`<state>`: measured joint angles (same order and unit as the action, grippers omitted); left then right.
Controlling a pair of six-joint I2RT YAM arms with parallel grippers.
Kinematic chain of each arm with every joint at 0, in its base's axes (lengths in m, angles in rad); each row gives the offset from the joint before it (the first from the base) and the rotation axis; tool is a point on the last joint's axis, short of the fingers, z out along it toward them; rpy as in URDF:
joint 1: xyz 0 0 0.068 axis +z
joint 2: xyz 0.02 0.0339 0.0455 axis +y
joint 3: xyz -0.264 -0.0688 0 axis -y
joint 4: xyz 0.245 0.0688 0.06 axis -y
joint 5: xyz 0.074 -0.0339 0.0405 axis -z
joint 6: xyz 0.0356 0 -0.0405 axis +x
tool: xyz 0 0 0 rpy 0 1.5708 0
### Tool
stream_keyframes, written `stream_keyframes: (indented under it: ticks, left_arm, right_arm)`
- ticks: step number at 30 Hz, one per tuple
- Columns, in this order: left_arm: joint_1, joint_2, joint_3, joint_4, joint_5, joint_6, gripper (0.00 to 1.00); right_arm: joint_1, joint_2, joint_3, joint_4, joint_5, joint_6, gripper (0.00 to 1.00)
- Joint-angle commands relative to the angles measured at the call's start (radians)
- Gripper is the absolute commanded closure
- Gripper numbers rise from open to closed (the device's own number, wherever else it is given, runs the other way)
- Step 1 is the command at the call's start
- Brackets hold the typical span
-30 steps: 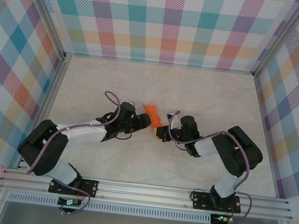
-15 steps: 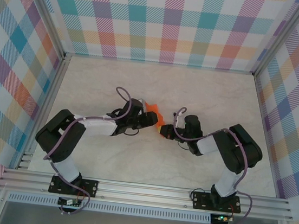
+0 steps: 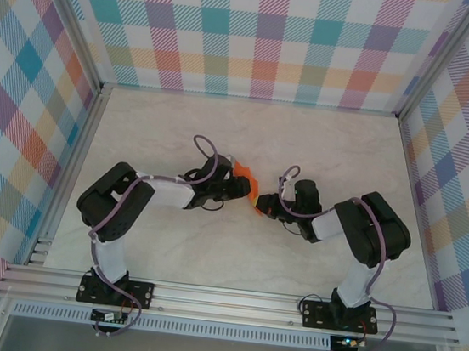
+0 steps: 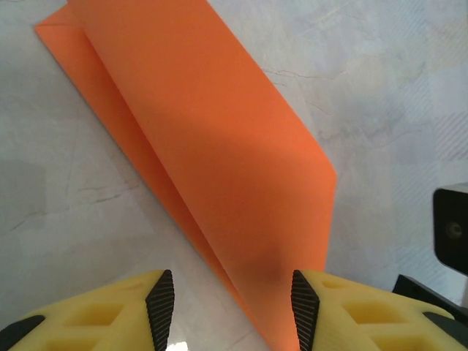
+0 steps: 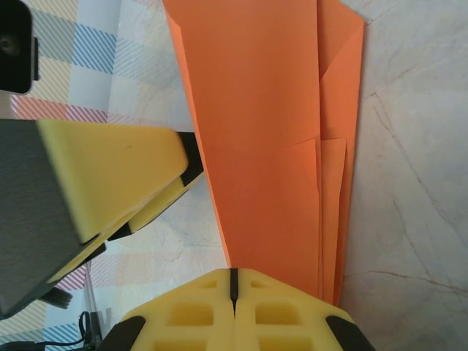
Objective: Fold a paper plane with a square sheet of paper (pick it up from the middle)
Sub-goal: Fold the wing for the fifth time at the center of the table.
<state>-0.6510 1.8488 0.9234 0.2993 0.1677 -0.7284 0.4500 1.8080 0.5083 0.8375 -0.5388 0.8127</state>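
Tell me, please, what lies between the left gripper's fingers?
In the left wrist view, the narrow end of the paper plane lies between the open fingers of the left gripper.

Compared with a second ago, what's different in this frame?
The left gripper advanced rightward over the orange paper as its elbow swung in. Its jaws narrowed around the paper's end but are not shut. The right gripper stayed clamped on the paper and shifted only slightly. The paper itself barely moved.
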Motion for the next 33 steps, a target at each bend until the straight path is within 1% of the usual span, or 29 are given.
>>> stream_keyframes:
  ticks: [1,3,7,13,18,21,28,33]
  left_arm:
    - [0.01,0.029,0.046,0.014,0.002,0.027,0.54]
    - [0.01,0.04,0.058,0.004,-0.002,0.028,0.55]
    - [0.01,0.075,0.089,-0.039,-0.004,0.035,0.6]
    - [0.007,0.102,0.121,-0.087,-0.003,0.042,0.66]
    - [0.004,0.127,0.157,-0.152,-0.016,0.047,0.68]
    - [0.001,0.138,0.18,-0.197,-0.027,0.053,0.68]
    - [-0.002,0.156,0.218,-0.267,-0.039,0.064,0.68]
    - [-0.004,0.164,0.229,-0.271,-0.032,0.062,0.68]
  right_arm:
    - [-0.008,0.029,-0.007,0.025,-0.035,0.014,1.0]
    - [-0.01,0.038,-0.005,0.028,-0.038,0.016,1.0]
    - [-0.013,0.049,-0.004,0.031,-0.04,0.019,1.0]
    - [-0.017,0.047,-0.002,0.017,-0.039,0.017,1.0]
    - [-0.022,0.041,0.004,-0.005,-0.043,0.015,0.99]
    - [-0.023,0.034,0.014,-0.037,-0.045,0.002,0.95]
    - [-0.023,-0.027,0.044,-0.161,-0.017,-0.053,0.77]
    - [-0.025,-0.029,0.084,-0.25,0.005,-0.086,0.73]
